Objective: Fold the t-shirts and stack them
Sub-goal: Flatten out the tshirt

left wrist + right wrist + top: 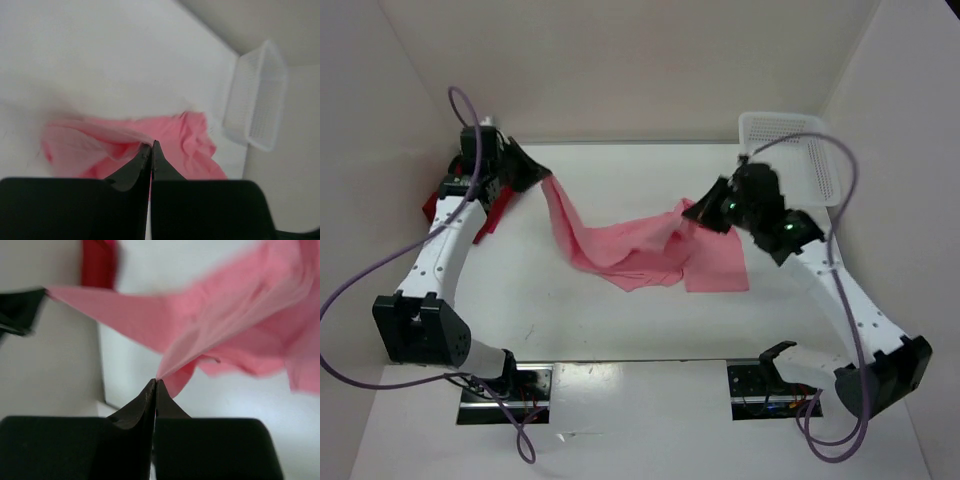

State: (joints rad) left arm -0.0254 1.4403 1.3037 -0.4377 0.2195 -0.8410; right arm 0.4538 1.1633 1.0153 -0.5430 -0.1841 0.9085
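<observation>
On the white bench [620,322] we log the pink t-shirt [650,255] slung mid-frame, left end effector [542,180] and right end effector [698,212] each pinching an edge; spreading step, and next we judge it needs pulling taut and laying flat.

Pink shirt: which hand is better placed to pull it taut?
Right, probably. Both hands grip the pink shirt; the left hand is far out by the red cloth, while the right hand holds a bunched end mid-table with room toward the basket.

Even, bright light leaves faint shadows on the surface [620,170], while both wrist views blur the pink shirt [240,325].
</observation>
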